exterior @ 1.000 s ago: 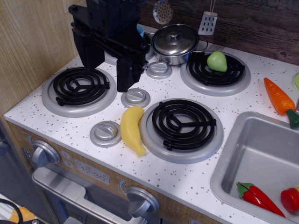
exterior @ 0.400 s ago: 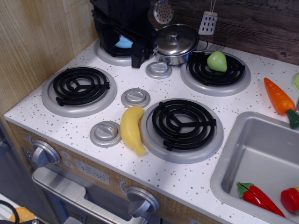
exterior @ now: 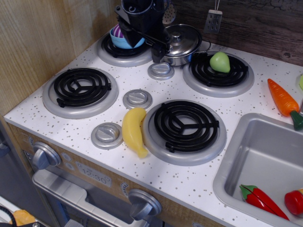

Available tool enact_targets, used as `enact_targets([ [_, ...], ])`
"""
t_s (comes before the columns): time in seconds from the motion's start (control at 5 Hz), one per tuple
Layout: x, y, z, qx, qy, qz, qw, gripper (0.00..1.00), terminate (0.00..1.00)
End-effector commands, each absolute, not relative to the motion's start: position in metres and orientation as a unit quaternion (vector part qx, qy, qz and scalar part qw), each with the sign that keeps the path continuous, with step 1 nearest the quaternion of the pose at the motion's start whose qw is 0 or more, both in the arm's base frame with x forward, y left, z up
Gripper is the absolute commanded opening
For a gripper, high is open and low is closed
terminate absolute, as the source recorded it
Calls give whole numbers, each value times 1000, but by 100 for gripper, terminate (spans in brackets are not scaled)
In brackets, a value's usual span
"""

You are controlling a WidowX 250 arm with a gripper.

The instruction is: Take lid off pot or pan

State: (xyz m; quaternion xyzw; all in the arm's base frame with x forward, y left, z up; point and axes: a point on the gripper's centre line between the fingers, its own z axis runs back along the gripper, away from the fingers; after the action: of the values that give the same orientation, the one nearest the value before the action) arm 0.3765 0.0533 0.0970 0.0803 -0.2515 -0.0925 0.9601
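The shiny steel pot [exterior: 176, 58] stands at the back between the two rear burners. The domed lid [exterior: 184, 41] with its small round knob [exterior: 177, 34] sits on the pot. My black gripper [exterior: 142, 41] hangs at the back, just left of the pot. Its jaws stand apart and hold nothing. The right finger [exterior: 158, 51] reaches down beside the pot's left wall and hides it. The left finger is over the blue bowl [exterior: 122, 40].
The blue bowl rests on the back left burner [exterior: 120, 56]. A green pear [exterior: 219, 62] lies on the back right burner. A yellow banana [exterior: 134, 131], flat grey discs [exterior: 161, 71], a carrot [exterior: 283, 100] and the sink [exterior: 265, 156] are nearer the front and right. A spatula [exterior: 213, 21] hangs on the back wall.
The gripper has moved from over the front left burner back and to the right, and now stands right beside the pot. The lid and pot have not moved.
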Motion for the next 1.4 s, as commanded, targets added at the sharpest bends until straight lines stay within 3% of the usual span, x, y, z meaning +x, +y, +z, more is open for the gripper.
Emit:
enact_targets([
  [0.0,417,57,113,74,-306,-105,943,100,0],
  [0.4,465,56,110,53,-354,-89,929,100,0],
  [1.2,496,70,83,44,-357,-136,923,100,0],
])
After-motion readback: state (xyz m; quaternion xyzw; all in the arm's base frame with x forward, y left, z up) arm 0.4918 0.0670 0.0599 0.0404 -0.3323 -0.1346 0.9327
